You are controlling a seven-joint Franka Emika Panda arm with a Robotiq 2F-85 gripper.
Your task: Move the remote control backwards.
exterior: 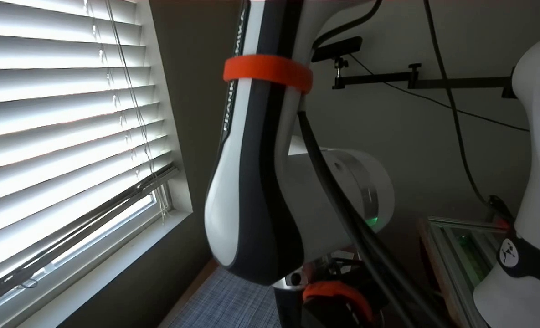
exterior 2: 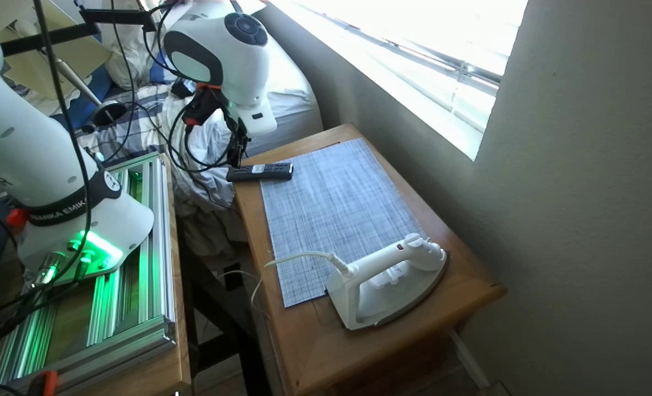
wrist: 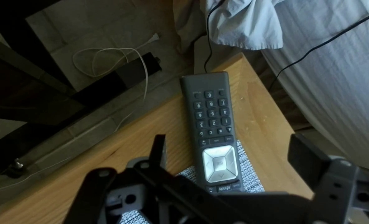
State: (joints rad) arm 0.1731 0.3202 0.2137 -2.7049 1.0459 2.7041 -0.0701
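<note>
End effector [wrist: 229,149] spread, remote control [wrist: 215,131] below

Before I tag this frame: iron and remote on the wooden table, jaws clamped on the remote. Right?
Not the jaws: in the wrist view they stand open, with a gap on each side of the remote. The rest holds: iron and remote on the wooden table.

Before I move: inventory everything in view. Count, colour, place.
remote: 1, black, partly on placemat
placemat: 1, blue-grey, on table
iron: 1, white, on table
table: 1, brown, below window
blinds: 1 set, white, over window
bed: 1, white and blue, beside table
cord: count unclear, white, on floor
cables: several, black, around arm
frame: 1, silver, under arm
boom: at least 1, black, behind arm
arm: 1, white and black, on frame
hand: 1, black, open above remote
</note>
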